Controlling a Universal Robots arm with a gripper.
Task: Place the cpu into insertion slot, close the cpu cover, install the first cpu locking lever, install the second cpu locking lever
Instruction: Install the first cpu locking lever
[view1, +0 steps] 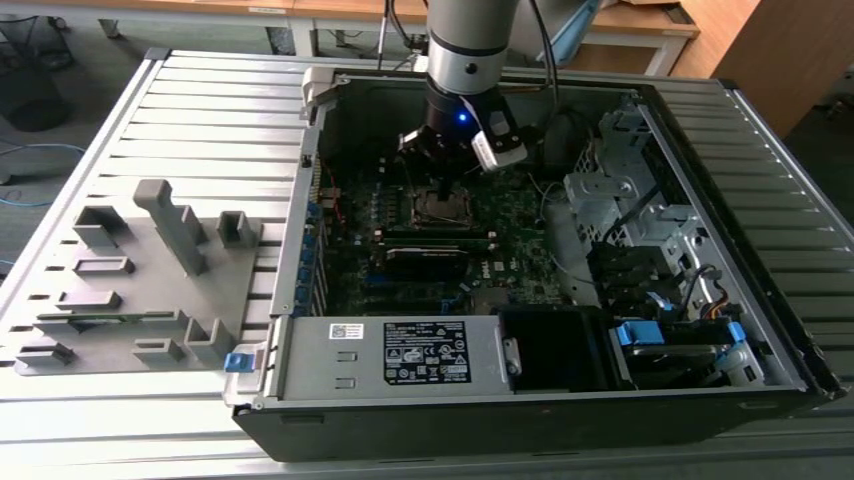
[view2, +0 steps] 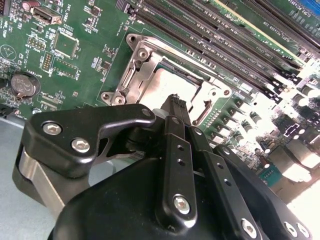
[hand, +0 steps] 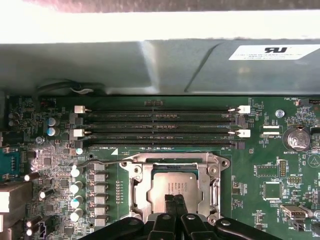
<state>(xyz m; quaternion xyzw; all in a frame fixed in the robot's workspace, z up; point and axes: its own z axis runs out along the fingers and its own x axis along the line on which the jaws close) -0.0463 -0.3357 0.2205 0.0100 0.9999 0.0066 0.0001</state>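
Since the jaws of the black gripper (hand: 173, 200) are drawn together on nothing above the dull silver-grey square cpu (hand: 170, 186), seated in the silver-rimmed insertion slot (hand: 220, 165) under the thin silvery cpu cover (hand: 172, 169), the chip could be scraped by an off-centre descent. The cover's near edge is hidden; latching cannot be judged.

exterior: high, angled down | both wrist views: near, sharing motherboard (hand: 260, 150)

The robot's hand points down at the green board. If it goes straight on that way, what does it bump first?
Most likely the cpu, on its silver top, framed by the cpu cover. The hand sits near the chip's edge, so the cover's rim might come first. Depth is unclear.
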